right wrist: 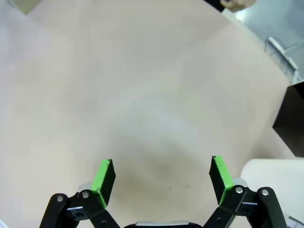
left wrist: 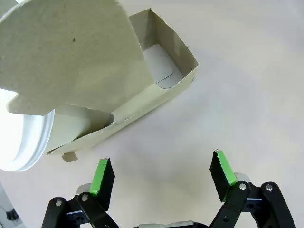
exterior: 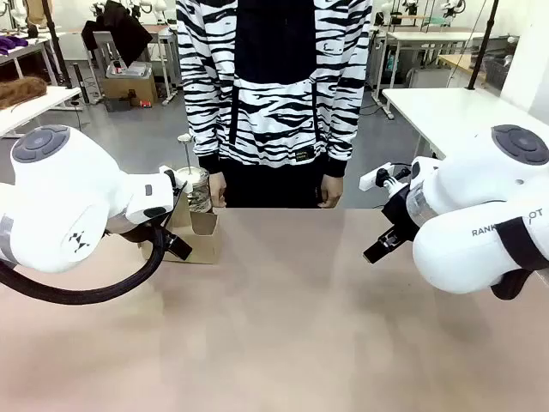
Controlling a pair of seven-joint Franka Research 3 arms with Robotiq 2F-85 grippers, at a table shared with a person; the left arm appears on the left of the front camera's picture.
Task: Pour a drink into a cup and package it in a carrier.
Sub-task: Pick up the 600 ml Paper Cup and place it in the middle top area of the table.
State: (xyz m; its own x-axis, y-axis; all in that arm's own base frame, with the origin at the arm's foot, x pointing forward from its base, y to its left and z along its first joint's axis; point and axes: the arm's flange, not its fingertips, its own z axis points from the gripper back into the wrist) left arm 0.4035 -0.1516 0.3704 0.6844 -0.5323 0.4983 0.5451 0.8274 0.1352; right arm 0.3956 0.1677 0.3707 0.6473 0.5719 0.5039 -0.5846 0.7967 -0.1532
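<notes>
The brown cardboard carrier [exterior: 199, 238] stands at the table's far left, partly behind my left arm. Behind it is the glass press jug [exterior: 198, 189] with its metal plunger up; the drink inside is hard to make out. In the left wrist view the carrier [left wrist: 156, 97] lies just beyond my open left gripper [left wrist: 161, 173]. Its handle panel [left wrist: 66, 52] stands upright, a white cup [left wrist: 28, 137] sits in one slot and the other slot [left wrist: 159, 66] is empty. My right gripper [right wrist: 161, 178] hangs open over bare table, holding nothing.
A person in a zebra-striped top stands at the far edge, hands [exterior: 218, 190] hanging by the table. A black box [right wrist: 290, 118] shows at the right edge of the right wrist view. Bare tabletop [exterior: 292, 326] spreads between the two arms.
</notes>
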